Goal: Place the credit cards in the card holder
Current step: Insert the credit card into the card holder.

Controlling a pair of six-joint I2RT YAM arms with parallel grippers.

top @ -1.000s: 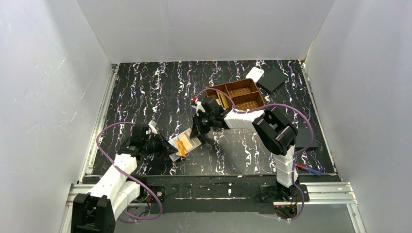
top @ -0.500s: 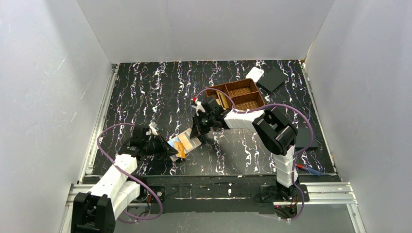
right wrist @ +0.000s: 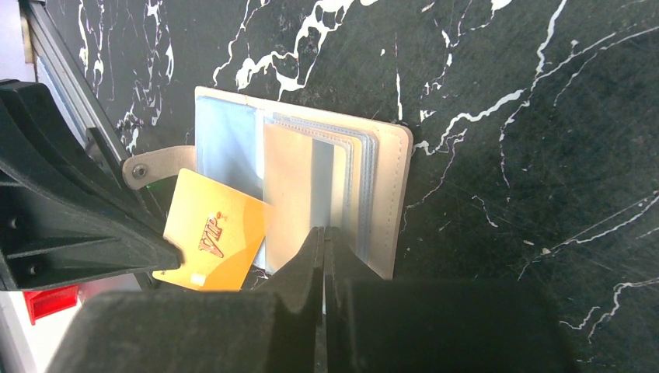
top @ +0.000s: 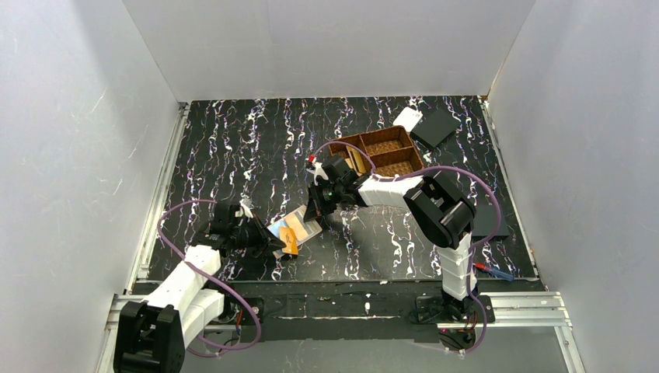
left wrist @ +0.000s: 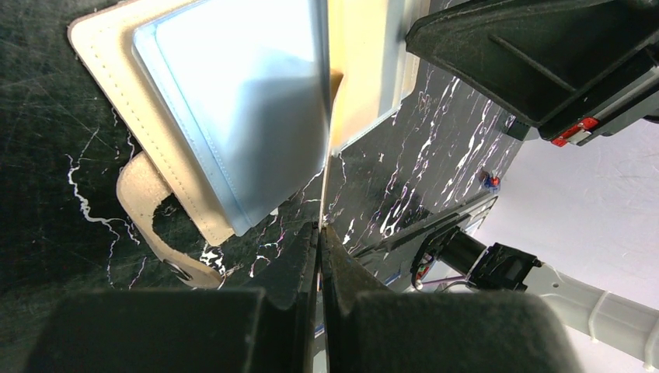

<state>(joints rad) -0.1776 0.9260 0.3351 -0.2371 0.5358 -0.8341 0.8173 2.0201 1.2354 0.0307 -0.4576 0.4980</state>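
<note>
The left arm stretches low toward two o'clock, its left gripper (top: 270, 241) pinched tight on an orange card (top: 289, 238). The right arm rises from its base, folds at the elbow and reaches toward nine o'clock. The right gripper (top: 315, 211) is closed and tipped down toward seven.

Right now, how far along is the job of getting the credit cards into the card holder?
Done: the card holder lies open. In hand: the left end effector pinches one orange card, its edge at the sleeves but not seated; the right end effector pinches a leaf, holding it open. Left: seat this card, then what look like more cards in the basket.
</note>
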